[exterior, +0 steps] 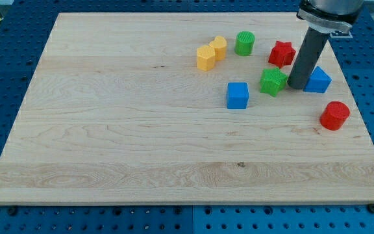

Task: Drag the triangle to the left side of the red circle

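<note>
The blue triangle (319, 80) lies near the board's right edge, partly hidden behind my rod. The red circle (334, 115) stands below and slightly right of it, close to the right edge. My tip (297, 86) rests on the board at the triangle's left side, touching or nearly touching it, between the triangle and the green star (273, 81).
A red star (282, 52) lies above the green star. A green cylinder (244, 43) and two yellow blocks (211, 53) sit toward the view's top middle. A blue cube (237, 95) stands left of the green star. The wooden board (109, 130) sits on a blue perforated table.
</note>
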